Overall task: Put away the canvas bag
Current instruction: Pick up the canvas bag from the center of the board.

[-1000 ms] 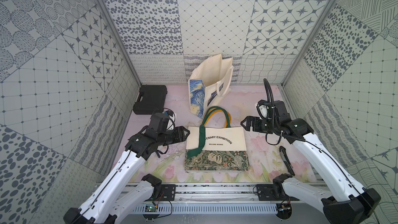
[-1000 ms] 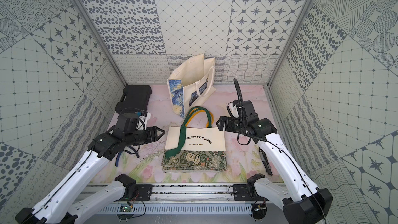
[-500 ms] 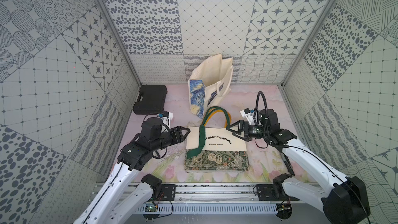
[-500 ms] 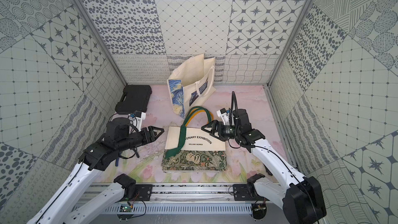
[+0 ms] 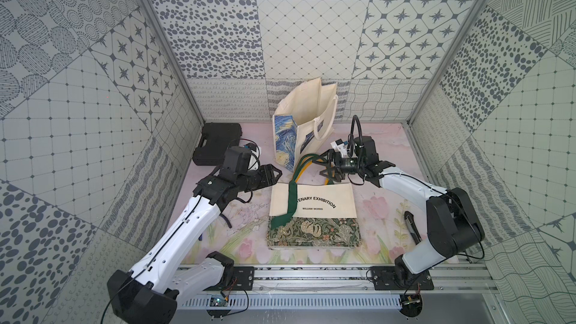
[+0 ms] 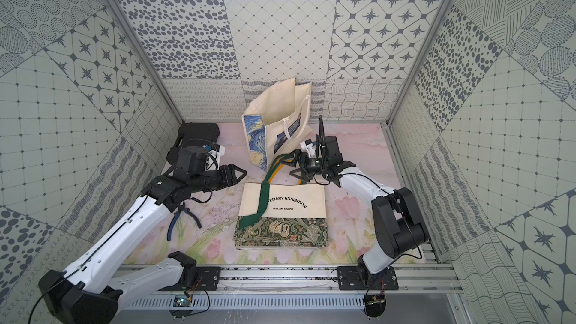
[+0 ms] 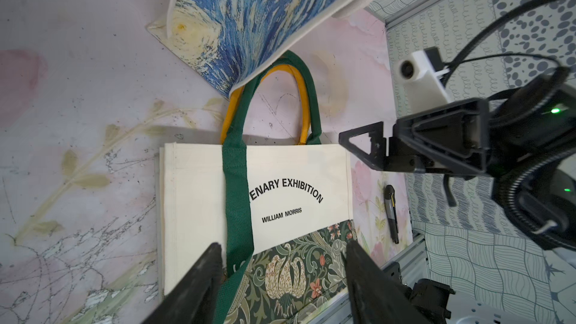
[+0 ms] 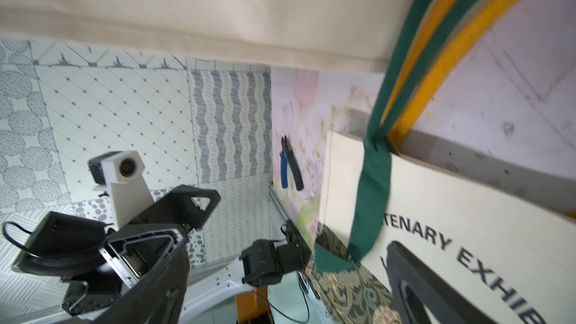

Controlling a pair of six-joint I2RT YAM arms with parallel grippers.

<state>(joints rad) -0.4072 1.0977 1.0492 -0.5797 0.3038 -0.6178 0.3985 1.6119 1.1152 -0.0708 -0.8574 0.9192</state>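
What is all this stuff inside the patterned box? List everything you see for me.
Flat canvas bag: one, cream with floral band, green-and-yellow handles, lying mid-table.
Standing tote: one, cream with blue swirl print, upright at the back.
Case: one, black, back corner on the left arm's side.
Pliers: one pair, blue and black handles, beside the left arm.
Pen-shaped tool: one, black, beside the right arm.
Table: one, pink floral top.
Left gripper: one, black, open, beside the flat bag.
Right gripper: one, black, open, at the flat bag's handles.
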